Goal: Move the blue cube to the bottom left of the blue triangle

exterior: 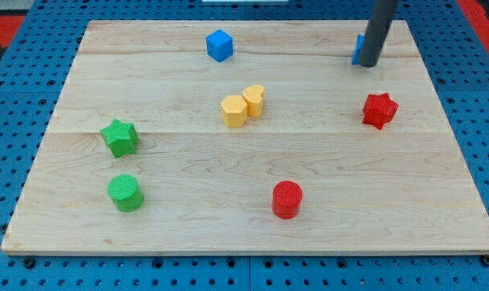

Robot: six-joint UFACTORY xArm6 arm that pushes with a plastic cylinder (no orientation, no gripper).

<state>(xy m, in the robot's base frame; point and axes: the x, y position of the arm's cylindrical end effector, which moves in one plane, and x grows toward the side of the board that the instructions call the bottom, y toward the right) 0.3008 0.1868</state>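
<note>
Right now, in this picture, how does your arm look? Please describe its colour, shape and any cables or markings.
Only a straight, round rod shows, dark grey and plain, entering from the view's top. My tip is its blunt lower end. I see no cables, markings or sleeve; the arm above is out of frame.

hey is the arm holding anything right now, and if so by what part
Nothing is held. My tip has no hand; it only rests beside a blue block, mostly hidden behind the rod. The blue cube sits apart, untouched.
</note>
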